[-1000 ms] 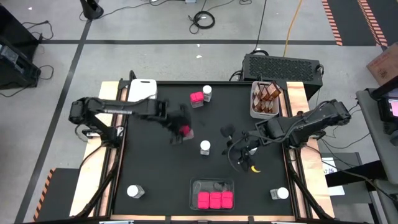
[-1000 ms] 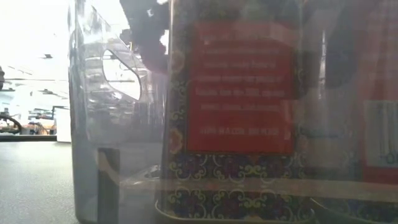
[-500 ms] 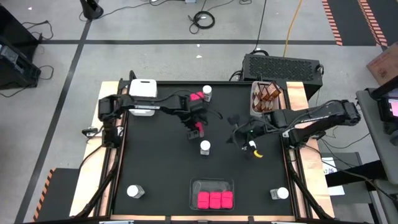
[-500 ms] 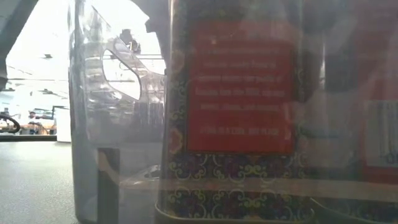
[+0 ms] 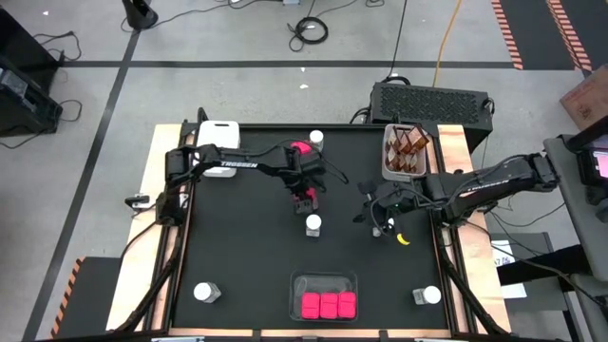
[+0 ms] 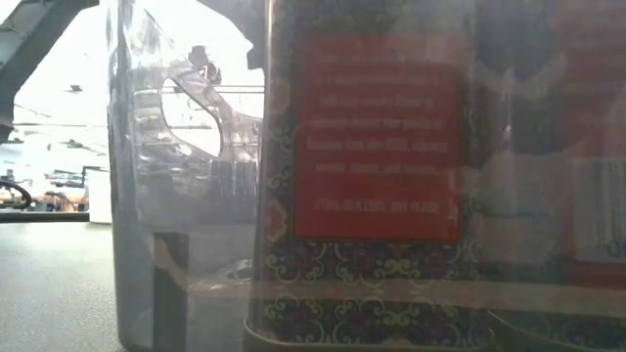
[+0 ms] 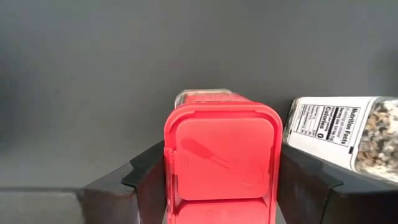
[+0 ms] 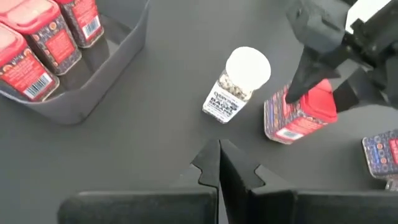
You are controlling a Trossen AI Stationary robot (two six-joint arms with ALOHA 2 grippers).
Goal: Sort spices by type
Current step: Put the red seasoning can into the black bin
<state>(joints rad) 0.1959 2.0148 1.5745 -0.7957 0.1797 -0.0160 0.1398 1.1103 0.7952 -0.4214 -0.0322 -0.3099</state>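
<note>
Fingers of the left hand (image 5: 304, 198) stand on either side of a pink-topped spice box (image 7: 221, 163) at mid-table (image 5: 237, 275) — whether they grip it I cannot tell. A white-lidded jar (image 5: 313, 225) stands just nearer. Right hand (image 8: 219, 163) — clenched, empty — hovers right of them.

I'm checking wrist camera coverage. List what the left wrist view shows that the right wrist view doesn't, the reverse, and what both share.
Left wrist only: the pink box's flip lid seen face-on, and the Nutrition Facts panel on the clear jar beside it. Right wrist only: the tray holding sorted pink boxes, another pink box at the picture's edge, the jar's round white lid, and the shut right gripper. Both: the pink box with the left gripper around it, and the clear jar close by, apart from it.
</note>
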